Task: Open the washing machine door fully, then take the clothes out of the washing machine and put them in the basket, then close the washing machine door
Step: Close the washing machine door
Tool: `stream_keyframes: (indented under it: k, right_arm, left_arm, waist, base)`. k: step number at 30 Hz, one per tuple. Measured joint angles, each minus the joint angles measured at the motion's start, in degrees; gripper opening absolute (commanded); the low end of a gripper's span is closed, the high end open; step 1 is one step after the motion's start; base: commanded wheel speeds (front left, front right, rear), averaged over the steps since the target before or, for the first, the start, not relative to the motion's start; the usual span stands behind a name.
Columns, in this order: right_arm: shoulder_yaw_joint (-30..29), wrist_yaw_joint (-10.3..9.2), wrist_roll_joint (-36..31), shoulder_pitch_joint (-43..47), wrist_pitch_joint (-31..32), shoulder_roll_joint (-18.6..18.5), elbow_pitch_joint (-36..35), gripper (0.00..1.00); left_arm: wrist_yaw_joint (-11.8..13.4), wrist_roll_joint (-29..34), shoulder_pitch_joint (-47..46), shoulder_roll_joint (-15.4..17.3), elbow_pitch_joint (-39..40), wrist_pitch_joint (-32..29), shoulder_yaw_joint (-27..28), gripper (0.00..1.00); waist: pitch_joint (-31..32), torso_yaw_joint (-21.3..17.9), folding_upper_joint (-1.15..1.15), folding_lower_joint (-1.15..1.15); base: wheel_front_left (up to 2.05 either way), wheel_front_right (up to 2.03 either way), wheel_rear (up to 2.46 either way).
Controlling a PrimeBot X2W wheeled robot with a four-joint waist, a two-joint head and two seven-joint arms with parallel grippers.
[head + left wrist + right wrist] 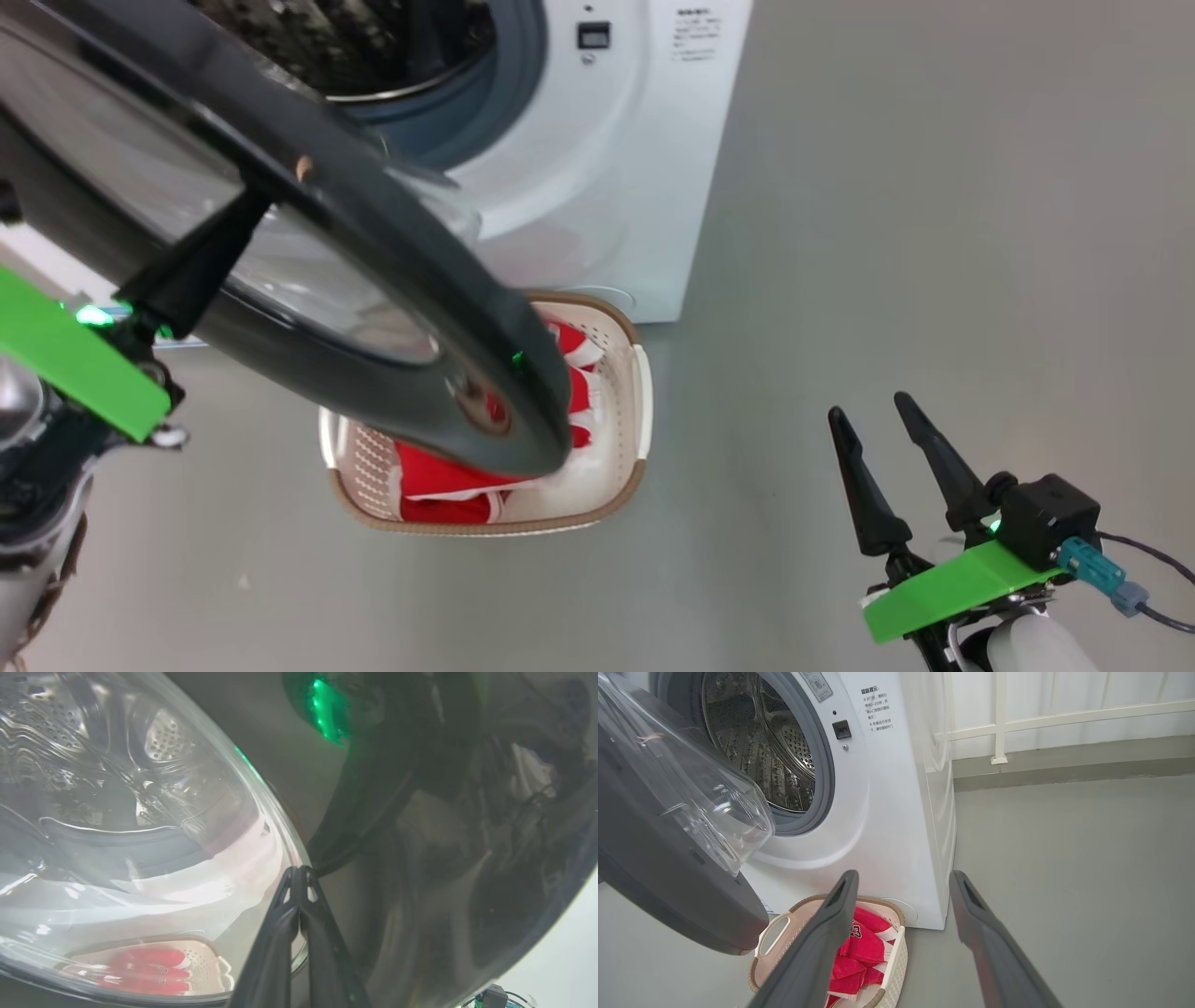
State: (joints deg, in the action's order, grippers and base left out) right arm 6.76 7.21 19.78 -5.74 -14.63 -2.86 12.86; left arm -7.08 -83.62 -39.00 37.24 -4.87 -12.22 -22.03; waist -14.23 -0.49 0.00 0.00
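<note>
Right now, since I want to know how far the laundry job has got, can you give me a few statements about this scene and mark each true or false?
1. The clothes lie in the basket. True.
2. The left gripper is shut, its tips at the washing machine door. True.
3. The washing machine door is shut. False: it stands open, swung away from the washing machine.
4. The right gripper holds a garment. False: it is open and empty, over the floor.
5. Red clothes fill the drum. False: the part of the drum in view holds none.
</note>
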Motion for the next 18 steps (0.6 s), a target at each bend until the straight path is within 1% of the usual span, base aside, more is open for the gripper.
stream_keyframes:
  k: [9, 18]
  right_arm:
    - [0.33, 0.0, 1.45, -1.86, 0.0, 0.0, -0.27, 1.0]
    - [0.97, 0.0, 2.13, -3.04, 0.0, 0.0, -1.03, 1.0]
  left_arm:
    - [-0.01, 0.04, -6.59, -0.11, -3.64, 3.08, -2.61, 0.0]
    - [-0.05, 0.37, -13.35, 0.11, -10.73, 7.86, -3.56, 0.0]
  waist:
    - [-2.68, -3.21, 0.0, 0.0]
    - [-4.7, -6.95, 0.0, 0.0]
  base:
    - [0.0, 0.0, 0.0]
    - [0.0, 0.0, 0.0]
